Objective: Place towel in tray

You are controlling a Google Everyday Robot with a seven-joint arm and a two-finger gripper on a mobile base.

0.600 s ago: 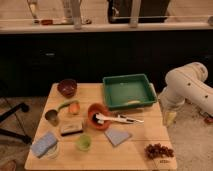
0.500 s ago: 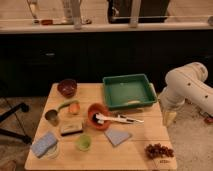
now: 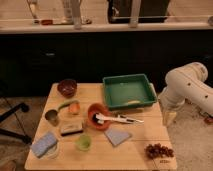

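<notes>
No change from half a second back: the table (image 3: 150,140) layout is identical and the arm (image 3: 189,82) is parked in the same spot, so your task hasn't started. The green tray (image 3: 122,90) sits at the table's back right, mostly bare, with one small yellowish bit near its front wall. The arm is off the table's right edge, elbow high, forearm folded down. The gripper (image 3: 169,118) hangs well above table height beside that edge, jaws wide, gripping nothing. The towel (image 3: 118,136) lies flat near the table's front, just in front of the red bowl (image 3: 97,116) with the spoon, well apart from tray and gripper. My read: you'll need to reach in over the table to the towel first.
</notes>
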